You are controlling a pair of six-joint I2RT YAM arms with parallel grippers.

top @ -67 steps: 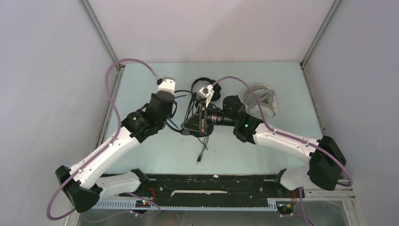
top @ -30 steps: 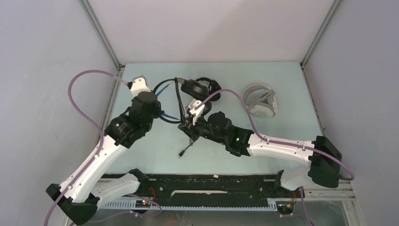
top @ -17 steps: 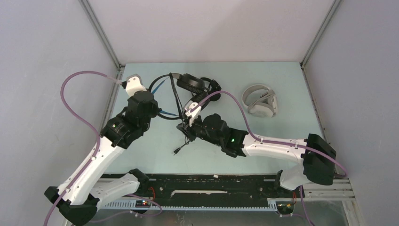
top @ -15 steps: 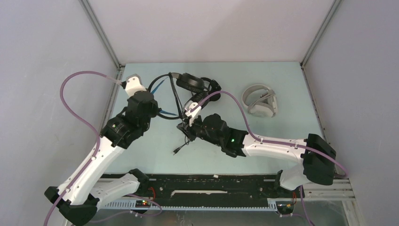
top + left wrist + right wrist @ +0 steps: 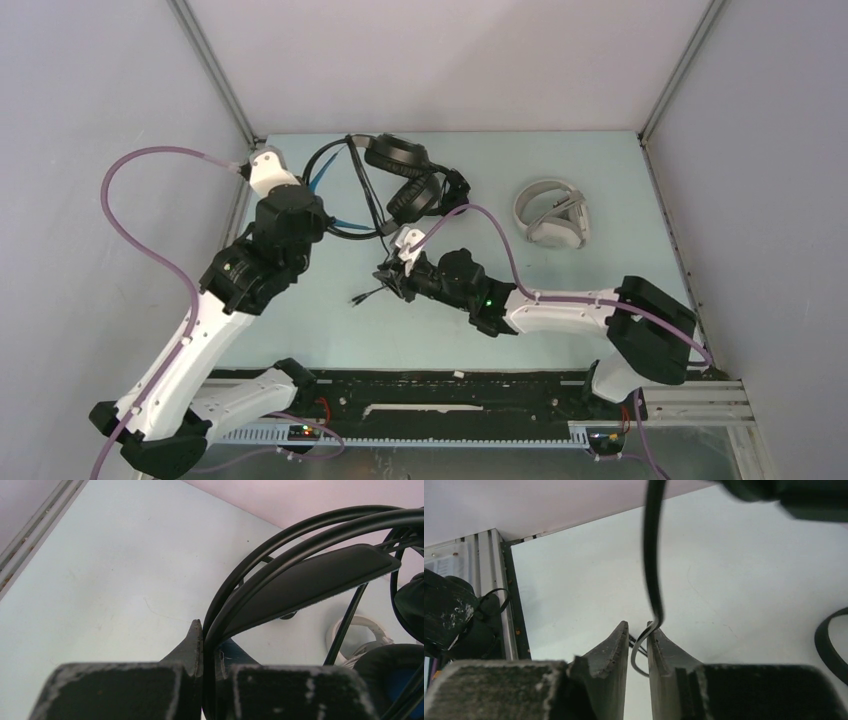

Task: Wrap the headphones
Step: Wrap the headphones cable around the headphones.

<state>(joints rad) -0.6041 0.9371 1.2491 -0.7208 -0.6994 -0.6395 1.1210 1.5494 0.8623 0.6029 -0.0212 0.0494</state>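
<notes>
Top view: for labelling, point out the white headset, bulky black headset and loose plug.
white headset (image 5: 555, 234), top view, earcup
bulky black headset (image 5: 392, 153), top view, far earcup
loose plug (image 5: 356, 298), top view, tip

Black plastic against your smooth, faintly scratched pale table (image 5: 100, 555)
You see a matt padded band and glossy rails on the bulky black headset (image 5: 310, 577), a shiny black cable (image 5: 651, 555), and matt, grey-scuffed plastic on the left gripper (image 5: 206, 636).

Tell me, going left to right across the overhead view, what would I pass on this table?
The left arm → bulky black headphones → white headset. The right arm and the loose cable overlap the black headphones sideways, so I leave them out.
</notes>
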